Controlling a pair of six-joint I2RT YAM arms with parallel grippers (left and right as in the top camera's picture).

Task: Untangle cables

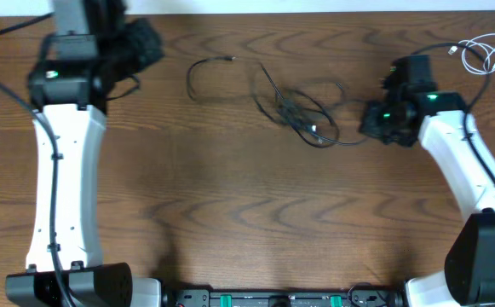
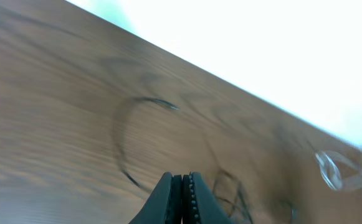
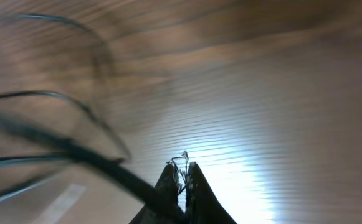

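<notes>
- Two arms reach over the wooden table [image 1: 230, 222] in the overhead view. The left claw [image 1: 149, 47] hangs to one side of a looped black cable [image 1: 198, 81] and clear of it. The right claw [image 1: 368, 126] sits at the edge of the tangled black cables [image 1: 302, 112], one strand running up to it. A white cable [image 1: 486, 53] lies coiled behind the right claw, apart from the tangle.
- Left wrist view: the left claw [image 2: 182, 198] has its fingers pressed together with nothing between them. The looped black cable [image 2: 121, 134] lies ahead and to one side, the tangle [image 2: 230, 193] just beside the tips, and the white cable [image 2: 335, 169] far off.
- Right wrist view: the right claw [image 3: 182, 183] is pressed together. A blurred strand of the tangle [image 3: 100, 163] runs against one finger; whether it is pinched cannot be told.
</notes>
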